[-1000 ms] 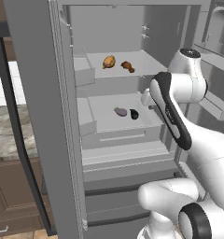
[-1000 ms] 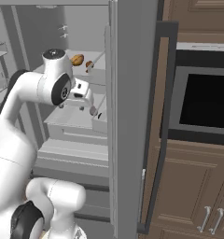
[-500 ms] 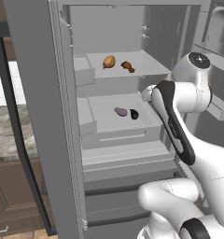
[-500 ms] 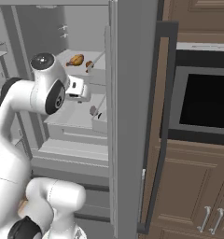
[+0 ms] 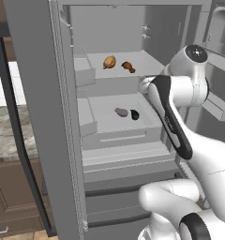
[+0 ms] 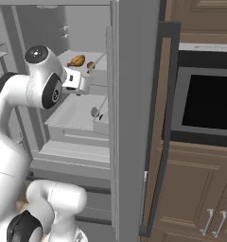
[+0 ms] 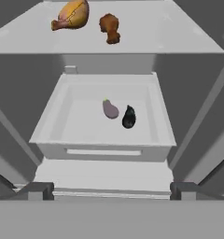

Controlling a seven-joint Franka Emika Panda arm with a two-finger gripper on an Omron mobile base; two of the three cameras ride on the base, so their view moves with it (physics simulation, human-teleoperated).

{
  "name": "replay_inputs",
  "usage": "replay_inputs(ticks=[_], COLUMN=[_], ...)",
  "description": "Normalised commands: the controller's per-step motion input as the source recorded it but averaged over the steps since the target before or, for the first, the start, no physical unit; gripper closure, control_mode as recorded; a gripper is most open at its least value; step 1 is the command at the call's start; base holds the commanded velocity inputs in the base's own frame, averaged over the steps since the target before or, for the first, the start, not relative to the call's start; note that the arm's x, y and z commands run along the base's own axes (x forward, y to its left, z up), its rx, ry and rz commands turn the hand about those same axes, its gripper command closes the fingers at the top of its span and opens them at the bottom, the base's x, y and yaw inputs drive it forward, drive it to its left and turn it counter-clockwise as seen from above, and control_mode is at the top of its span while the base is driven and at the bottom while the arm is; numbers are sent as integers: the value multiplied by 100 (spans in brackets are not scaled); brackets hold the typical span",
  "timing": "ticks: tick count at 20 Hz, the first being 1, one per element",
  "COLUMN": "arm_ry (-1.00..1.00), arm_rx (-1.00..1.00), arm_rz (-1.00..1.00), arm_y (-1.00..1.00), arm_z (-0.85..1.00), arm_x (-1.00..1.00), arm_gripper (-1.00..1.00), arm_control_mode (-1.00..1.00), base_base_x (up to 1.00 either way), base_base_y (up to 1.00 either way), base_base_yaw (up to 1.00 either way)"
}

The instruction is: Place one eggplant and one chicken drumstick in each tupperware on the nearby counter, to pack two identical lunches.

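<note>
Gripper (image 7: 112, 191) held before the open fridge, fingers spread wide, nothing gripped.
Two drumsticks (image 7: 71, 15) are seen on the upper shelf (image 7: 179, 32); both eggplants (image 7: 110, 109) lie side by side in the drawer (image 7: 53, 135) below. Fridge door (image 6: 129, 118) blocks the right view. Arm raised higher than before.

Inventory by count. Chicken drumsticks: two, one golden-orange drumstick (image 7: 71, 15) and one reddish-brown drumstick (image 7: 110, 28) at its 3 o'clock, both on the upper fridge shelf (image 7: 170, 35). Eggplants: two, one pale mauve eggplant (image 7: 110, 109) and one near-black eggplant (image 7: 129, 117) at its 4 o'clock, both in the single open drawer (image 7: 53, 126). Fridge shelves carrying items: one. Drawers carrying items: one.
</note>
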Motion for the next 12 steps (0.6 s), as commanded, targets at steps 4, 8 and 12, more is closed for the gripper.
replay_inputs(ticks=[4,8,12], arm_ry=[0,0,1], arm_rx=[0,0,0], arm_rz=[-2,-4,-5], arm_y=[6,1,0], arm_z=[19,22,18], arm_x=[38,38,49], arm_gripper=[-100,-100,-100], arm_control_mode=[-100,-100,-100], base_base_x=[0,0,0], base_base_y=[0,0,0], base_base_yaw=[0,0,0])
